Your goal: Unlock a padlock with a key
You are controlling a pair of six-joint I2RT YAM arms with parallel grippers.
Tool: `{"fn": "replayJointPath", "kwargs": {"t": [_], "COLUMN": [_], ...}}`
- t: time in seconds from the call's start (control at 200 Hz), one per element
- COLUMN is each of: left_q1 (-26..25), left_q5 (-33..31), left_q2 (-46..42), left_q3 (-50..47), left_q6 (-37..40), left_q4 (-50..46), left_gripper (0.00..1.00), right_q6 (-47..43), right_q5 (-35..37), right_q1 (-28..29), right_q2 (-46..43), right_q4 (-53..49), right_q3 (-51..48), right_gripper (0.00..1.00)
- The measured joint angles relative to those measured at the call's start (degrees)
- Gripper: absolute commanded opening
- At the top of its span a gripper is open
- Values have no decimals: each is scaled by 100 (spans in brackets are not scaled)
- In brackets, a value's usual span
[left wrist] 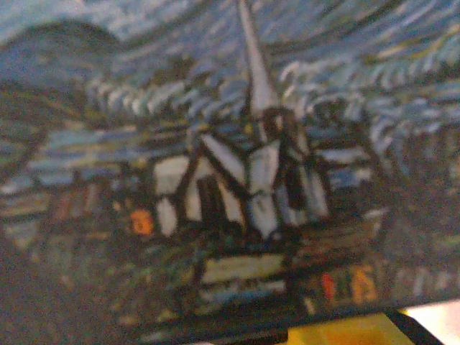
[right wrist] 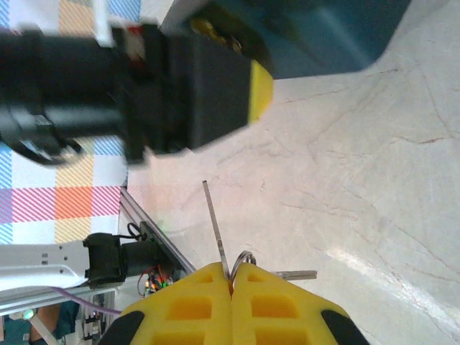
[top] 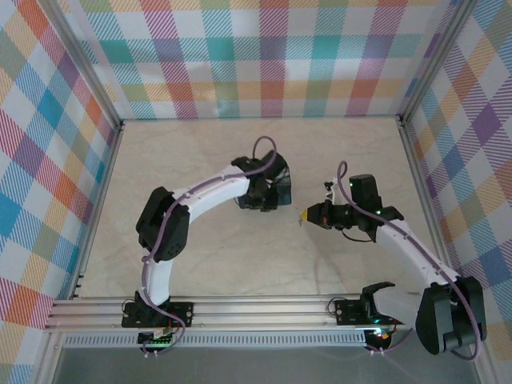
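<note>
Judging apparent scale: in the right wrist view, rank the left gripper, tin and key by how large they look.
1. left gripper: largest, though closeness to the camera inflates it.
2. tin: smaller area, but cropped by the frame, so its rank is unsure.
3. key: smallest, a thin strip.

Blue tin blurred, cropped at the top edge; key base hidden inside right end effector

Pale marbled surface here, faintly veined (glossy in patches), with the blue tin near its middle.
</note>
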Motion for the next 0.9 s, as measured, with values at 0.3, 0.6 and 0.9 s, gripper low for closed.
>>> {"fn": "replayJointPath", "kwargs": {"t": [0.3,0.6,0.9], "left_q1": [719,793,940], "left_q5": [1867,2385,2396], "left_q2": [-13,-334,-1040], "left_q3": [1051,396,-129], "left_q6": [-649,-2173,-2946], "left_q4": [-704,-603,-269], "left_gripper": [19,16,14], "right_q6": [544,671,625], "right_q5": [-22,535,667], "right_q1": [514,1204,1298], "right_q2": [-522,391,1010], "right_q4": [743,1602,2037], "right_q3": [-409,-153,87], "right_gripper": [2,1,1]}}
